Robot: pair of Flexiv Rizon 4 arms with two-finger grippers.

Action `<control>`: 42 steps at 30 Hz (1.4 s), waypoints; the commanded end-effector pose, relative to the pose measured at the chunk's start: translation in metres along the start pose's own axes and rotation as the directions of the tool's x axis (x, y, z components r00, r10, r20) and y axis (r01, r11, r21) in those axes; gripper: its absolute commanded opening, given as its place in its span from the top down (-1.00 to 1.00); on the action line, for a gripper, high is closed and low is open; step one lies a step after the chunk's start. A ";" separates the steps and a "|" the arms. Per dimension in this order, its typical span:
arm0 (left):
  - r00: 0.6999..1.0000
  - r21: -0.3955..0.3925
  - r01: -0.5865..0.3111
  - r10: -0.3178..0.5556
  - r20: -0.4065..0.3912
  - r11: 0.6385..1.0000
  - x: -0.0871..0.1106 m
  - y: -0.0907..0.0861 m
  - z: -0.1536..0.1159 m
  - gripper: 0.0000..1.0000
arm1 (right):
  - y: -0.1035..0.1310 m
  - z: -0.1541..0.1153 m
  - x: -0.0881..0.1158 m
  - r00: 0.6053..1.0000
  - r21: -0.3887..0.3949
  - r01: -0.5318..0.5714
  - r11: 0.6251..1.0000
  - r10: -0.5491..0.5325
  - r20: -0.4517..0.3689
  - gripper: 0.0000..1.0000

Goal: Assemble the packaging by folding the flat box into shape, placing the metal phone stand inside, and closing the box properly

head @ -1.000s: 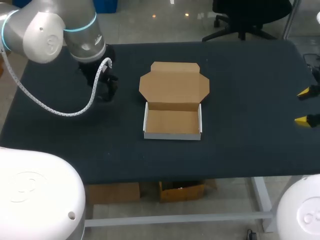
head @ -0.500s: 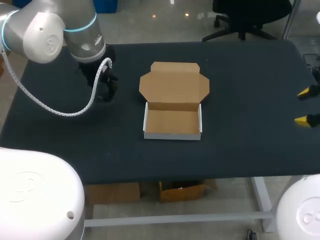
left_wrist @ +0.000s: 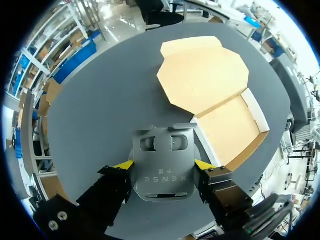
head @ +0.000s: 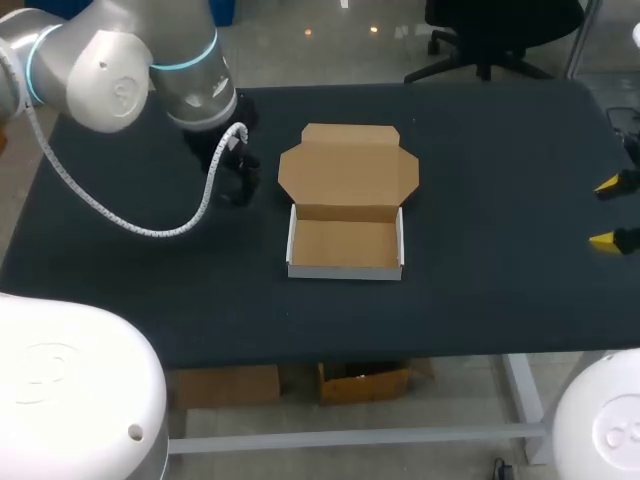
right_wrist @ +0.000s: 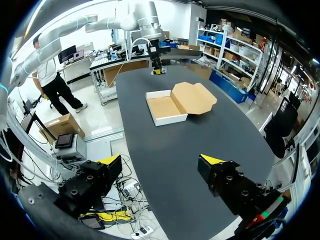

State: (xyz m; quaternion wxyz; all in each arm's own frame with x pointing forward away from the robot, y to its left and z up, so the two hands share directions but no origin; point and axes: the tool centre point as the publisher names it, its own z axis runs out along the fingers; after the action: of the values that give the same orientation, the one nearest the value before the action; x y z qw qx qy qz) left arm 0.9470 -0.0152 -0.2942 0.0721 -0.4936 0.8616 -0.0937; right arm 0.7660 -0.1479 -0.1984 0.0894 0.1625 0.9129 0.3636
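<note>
Holding phone stand (left_wrist: pixel 162 167) pinched between left jaws, left of centre, beside open box (head: pixel 345 268), presumably staged for insertion | right jaws spread, parked at right edge, clear of the work

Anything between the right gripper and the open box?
Nothing. Only bare table lies between the right gripper and the box; the right wrist view shows it, and so does the head view.

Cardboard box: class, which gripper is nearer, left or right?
Left. The left gripper, shut on the metal phone stand, is close beside the cardboard box, by its open lid; the right gripper, open, is far off on the other side.
</note>
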 end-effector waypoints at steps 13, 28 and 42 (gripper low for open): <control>0.997 0.000 -0.078 0.078 0.027 0.997 0.063 -0.015 0.007 1.00 | 0.000 -0.001 0.001 1.000 -0.003 0.001 1.000 -0.001 0.000 -1.00; 0.992 0.005 -0.127 0.127 0.003 0.992 0.096 -0.026 0.023 1.00 | 0.000 -0.001 0.001 1.000 -0.003 0.001 1.000 -0.001 0.000 -1.00; 0.986 0.030 -0.163 0.164 -0.030 0.986 0.123 -0.039 0.044 1.00 | 0.000 -0.001 0.001 1.000 -0.003 0.001 1.000 -0.001 0.000 -1.00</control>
State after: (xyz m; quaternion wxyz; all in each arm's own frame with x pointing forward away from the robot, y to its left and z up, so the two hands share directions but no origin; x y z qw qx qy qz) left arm 0.9232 -0.1384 -0.3256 0.0719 -0.4182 0.8987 -0.1103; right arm 0.7659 -0.1478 -0.1981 0.0894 0.1626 0.9129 0.3636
